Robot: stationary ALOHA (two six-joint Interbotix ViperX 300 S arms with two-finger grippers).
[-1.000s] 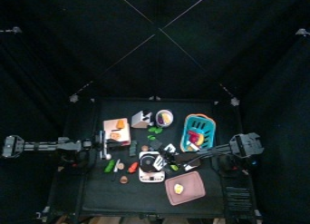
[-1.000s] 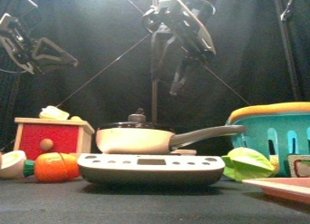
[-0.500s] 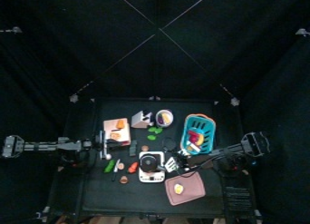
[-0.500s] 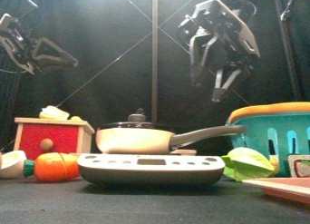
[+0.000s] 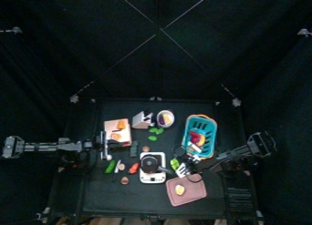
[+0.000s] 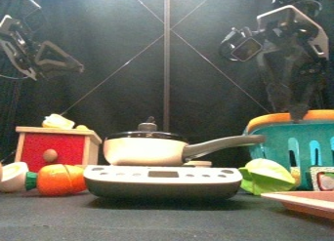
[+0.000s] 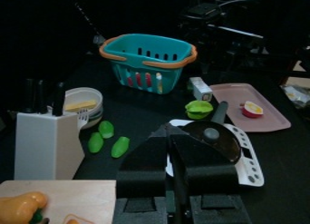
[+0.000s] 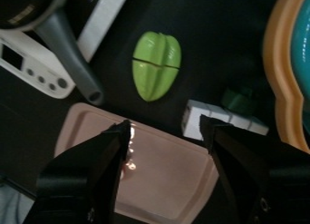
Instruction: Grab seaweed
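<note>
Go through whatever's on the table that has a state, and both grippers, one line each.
Right gripper: open, empty, above the pink tray.
Left gripper: raised at the side; opening unclear.
Pan on the white cooktop: lidded, handle toward the basket.
Pink tray: under the right gripper.

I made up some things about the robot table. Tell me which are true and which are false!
1. The teal plastic basket with an orange rim sits on the table's right. True.
2. The silver pan with a dark handle rests on the pink tray. False: it sits on the white cooker base.
3. The right tool is open and holds nothing. True.
4. The green leafy toy vegetable lies inside the basket. False: it lies on the table beside it.
5. The pink tray lies next to a small white box. True.
</note>
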